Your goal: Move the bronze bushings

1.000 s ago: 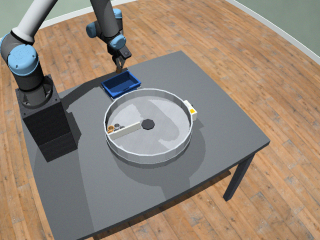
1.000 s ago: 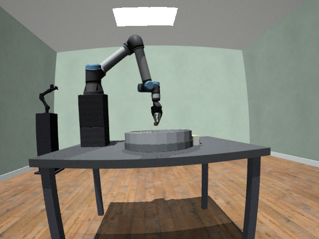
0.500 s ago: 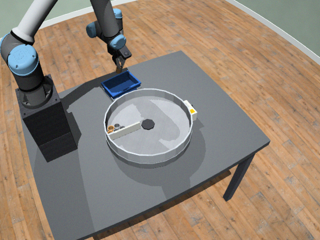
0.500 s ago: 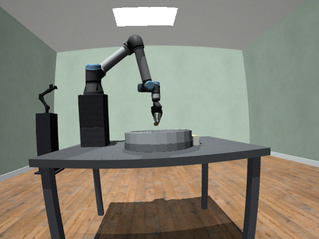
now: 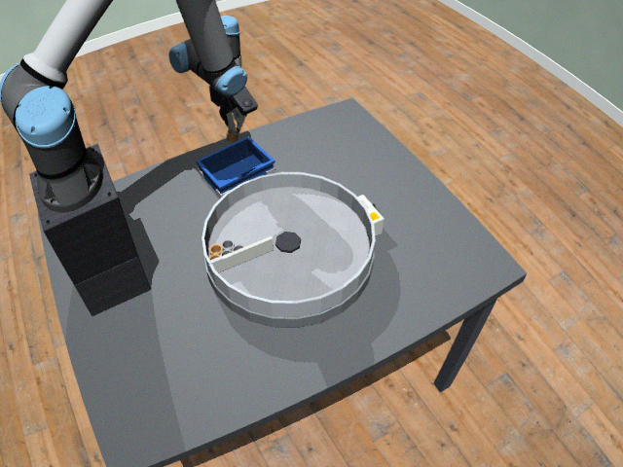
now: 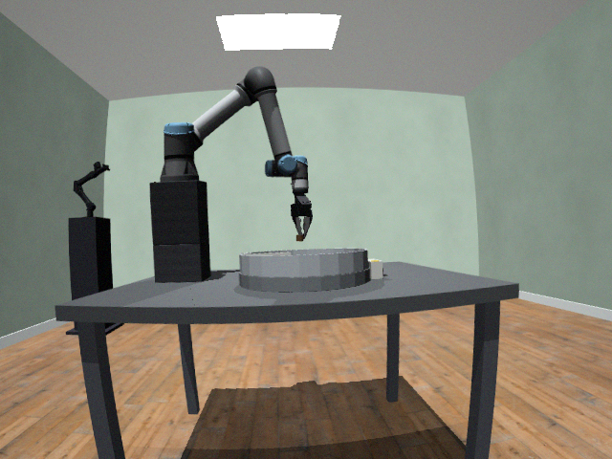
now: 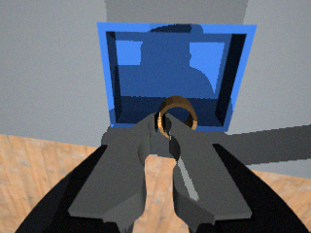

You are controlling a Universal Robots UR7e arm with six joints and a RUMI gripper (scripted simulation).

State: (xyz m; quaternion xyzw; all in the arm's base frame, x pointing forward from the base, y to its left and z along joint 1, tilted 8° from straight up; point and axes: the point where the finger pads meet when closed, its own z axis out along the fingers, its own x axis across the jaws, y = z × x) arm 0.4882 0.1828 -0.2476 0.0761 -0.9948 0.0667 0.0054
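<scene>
My gripper [image 5: 233, 131] [image 6: 299, 235] [image 7: 160, 114] is shut on the wall of a bronze bushing [image 7: 185, 110] [image 5: 232, 136] [image 6: 299, 238] and holds it in the air over the far edge of the blue crate [image 5: 257, 148] [image 7: 111, 73]. The crate looks empty. On the turntable [image 5: 321, 281] [image 6: 301, 272], another bronze bushing [image 5: 215, 248] stands at the left against the white divider bar [image 5: 248, 252]. Two steel bushings [image 5: 228, 244] stand next to it.
A white box with a yellow mark [image 5: 372, 214] [image 6: 375, 267] sits at the turntable's right rim. A black hub [image 5: 287, 241] marks its centre. The arm's black pedestal [image 5: 85, 235] [image 6: 180, 231] stands at the table's left.
</scene>
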